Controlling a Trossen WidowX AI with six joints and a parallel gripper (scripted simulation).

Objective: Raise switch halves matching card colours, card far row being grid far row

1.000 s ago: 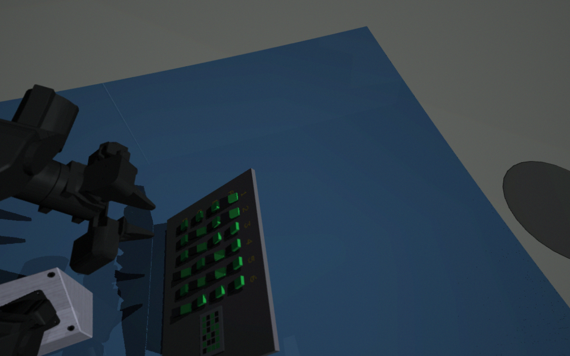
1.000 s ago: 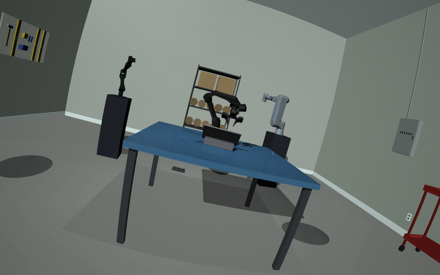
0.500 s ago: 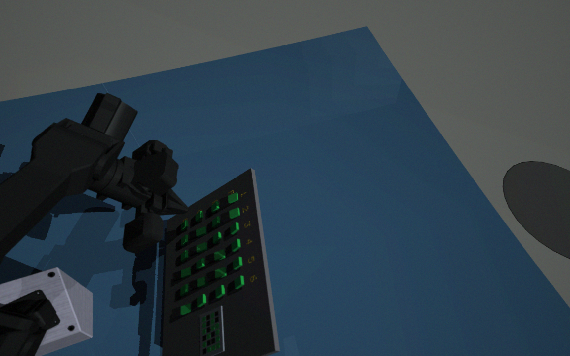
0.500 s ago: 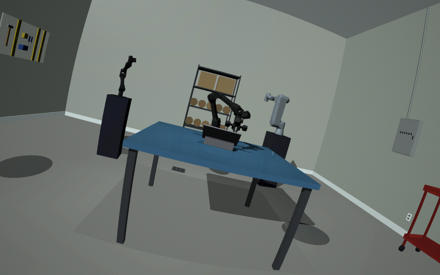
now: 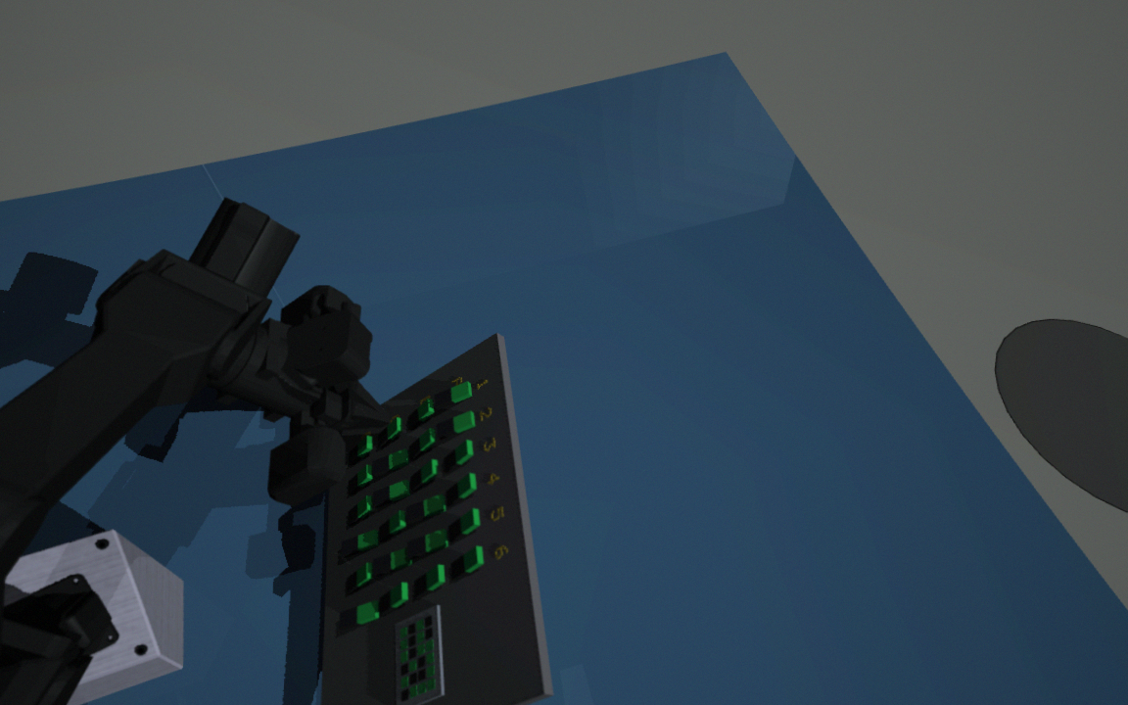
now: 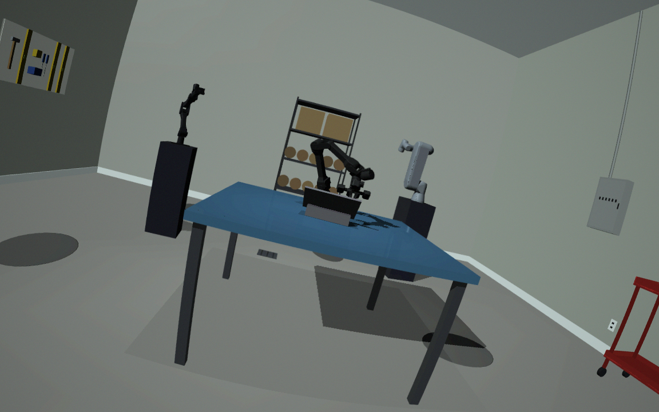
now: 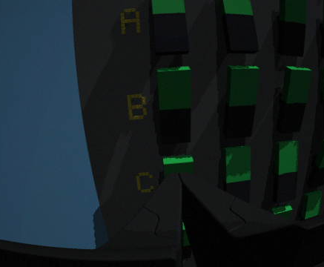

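The dark switch panel (image 5: 506, 631) (image 7: 104, 111) stands tilted on the table, with green and dark grey rocker switches in a grid. The small card (image 5: 417, 653) lies on the panel beyond column 6; it is out of the wrist view. My gripper (image 5: 388, 417) (image 7: 177, 182) is shut and empty, fingertips together at switch C1 (image 5: 394, 428) (image 7: 178, 164). The fingertips hide C1's nearer half; contact cannot be told. Switches A1 (image 7: 170, 33) and A2 (image 7: 240, 33) show broad green and dark faces. Switch B1 (image 7: 173, 90) has a bright green far edge. The fingers cover most of row D in the wrist view.
Switch B1 stands just beyond the fingertips and switch C2 (image 7: 237, 167) just right of them in the wrist view. The blue table (image 5: 681, 351) (image 6: 270, 225) extends beyond the panel. A silver block (image 5: 125, 595) is by the arm's base. Shelves (image 6: 316, 133) stand behind.
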